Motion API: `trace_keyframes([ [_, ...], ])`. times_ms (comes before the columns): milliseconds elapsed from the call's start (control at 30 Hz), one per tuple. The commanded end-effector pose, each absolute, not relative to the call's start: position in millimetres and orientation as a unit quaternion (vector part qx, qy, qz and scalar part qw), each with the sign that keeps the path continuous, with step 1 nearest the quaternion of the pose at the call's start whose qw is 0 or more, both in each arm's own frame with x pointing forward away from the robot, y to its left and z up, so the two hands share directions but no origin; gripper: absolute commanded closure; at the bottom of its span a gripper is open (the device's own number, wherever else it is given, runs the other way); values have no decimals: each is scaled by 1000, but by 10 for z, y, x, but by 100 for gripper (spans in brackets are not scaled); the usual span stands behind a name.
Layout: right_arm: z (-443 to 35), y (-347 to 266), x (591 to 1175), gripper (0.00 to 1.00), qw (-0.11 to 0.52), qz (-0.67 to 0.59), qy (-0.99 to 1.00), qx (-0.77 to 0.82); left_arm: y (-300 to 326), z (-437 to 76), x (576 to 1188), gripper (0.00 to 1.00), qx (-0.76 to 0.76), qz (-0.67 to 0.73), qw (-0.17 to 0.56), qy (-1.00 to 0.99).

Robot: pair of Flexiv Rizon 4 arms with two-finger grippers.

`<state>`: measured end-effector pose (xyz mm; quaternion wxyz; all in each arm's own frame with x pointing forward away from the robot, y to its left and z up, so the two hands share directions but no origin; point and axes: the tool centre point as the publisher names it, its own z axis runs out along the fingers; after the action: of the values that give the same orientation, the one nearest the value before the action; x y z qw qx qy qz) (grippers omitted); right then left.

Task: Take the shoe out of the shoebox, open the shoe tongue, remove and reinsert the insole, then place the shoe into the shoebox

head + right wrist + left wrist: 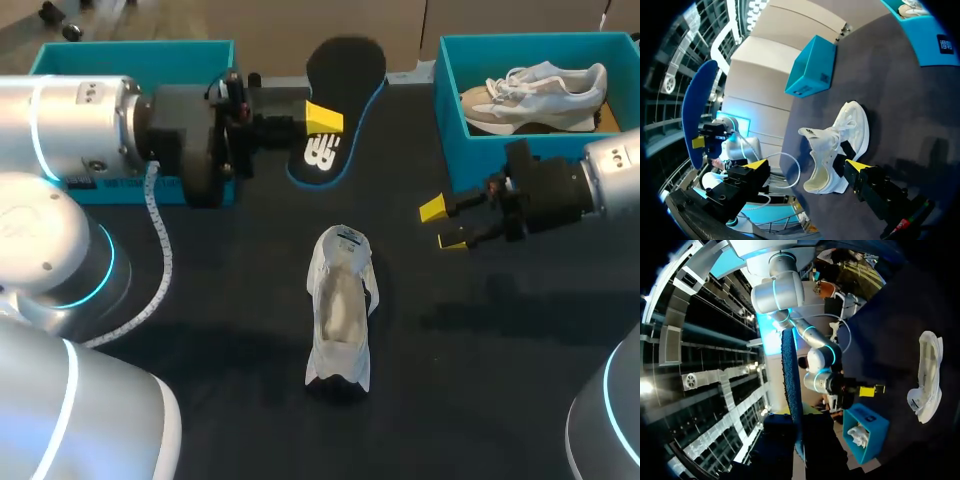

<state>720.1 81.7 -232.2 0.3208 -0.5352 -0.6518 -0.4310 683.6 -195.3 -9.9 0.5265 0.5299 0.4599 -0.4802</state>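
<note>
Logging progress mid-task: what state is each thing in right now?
Shoe: upright on the table, tongue open.
Insole: out, held up.
Left hand: shut on the insole.
Right hand: open, empty.
Right shoebox: lidless, second shoe inside.
Left shoebox: contents hidden.

shoe (340, 300): white cloth mesh, matt. insole (345, 70): smooth dark top, rough blue foam underside. shoebox (452, 110): matt teal cardboard. table (480, 400): dark, matt.

Dark matte tbl top (500, 330)
</note>
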Motion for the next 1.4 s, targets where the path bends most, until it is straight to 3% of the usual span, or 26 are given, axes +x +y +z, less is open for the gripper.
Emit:
trace_keyframes([
  [33, -2321, 826, 7196, 0, 320, -431, -652, -536, -1946, -115, 6801, 100, 528, -479, 530, 460],
  [500, -2115, 769, 7417, 0, 348, -469, -625, -518, -1893, -865, 7059, 100, 521, -391, 589, 479],
  [700, -1858, 759, 7492, 0, 364, -474, -598, -534, -1878, -953, 7057, 100, 517, -379, 607, 470],
  [1067, -1858, 759, 7492, 0, 364, -474, -598, -534, -1878, -953, 7057, 100, 517, -379, 607, 470],
  [1100, -1883, 782, 7518, 0, 384, -496, -573, -528, -1878, -953, 7057, 100, 517, -379, 607, 470],
  [1400, -1632, 900, 7590, 0, 400, -499, -551, -536, -2082, -1325, 7174, 100, 544, -370, 601, 454],
])
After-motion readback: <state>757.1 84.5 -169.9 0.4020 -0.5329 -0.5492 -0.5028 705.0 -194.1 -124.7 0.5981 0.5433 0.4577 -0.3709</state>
